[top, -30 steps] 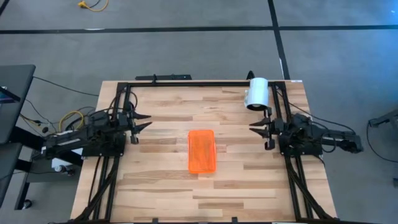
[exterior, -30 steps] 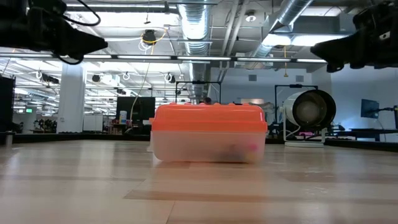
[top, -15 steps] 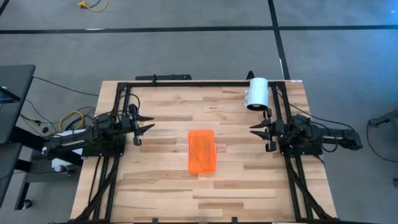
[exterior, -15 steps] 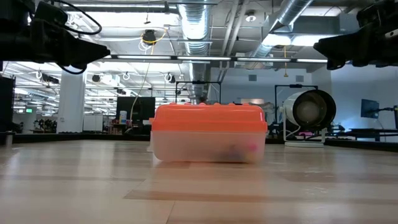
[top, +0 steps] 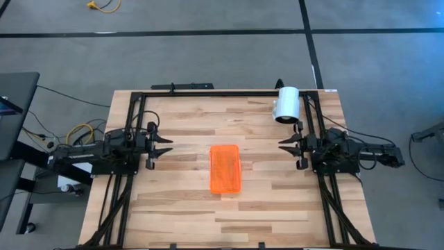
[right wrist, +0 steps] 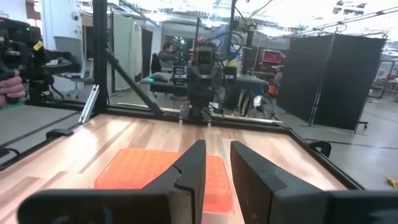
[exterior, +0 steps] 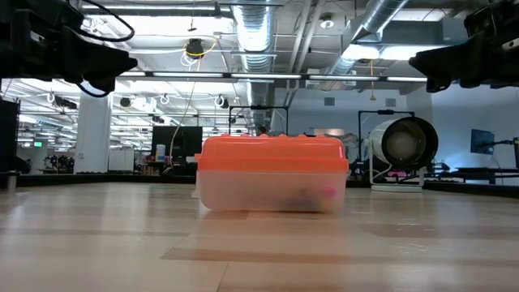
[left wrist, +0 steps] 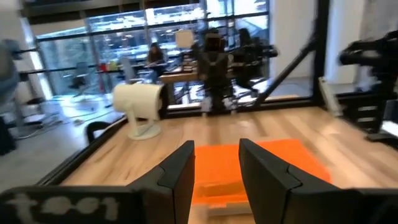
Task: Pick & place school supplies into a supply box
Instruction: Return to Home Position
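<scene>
At the middle of the tabletop (top: 180, 201), the supply box (top: 225, 169) is sitting with its orange lid shut. The left gripper (top: 168, 144) and the right gripper (top: 280, 142) are hovering on either side, well apart from it, each with fingers parted, holding nothing.

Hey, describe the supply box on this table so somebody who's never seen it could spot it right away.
Look at the wooden table from above: near its middle, between the left pincer and right pincer, lies the supply box. It is a small rectangular case with an orange lid, shut, unlike the white cylinder by a corner.
</scene>
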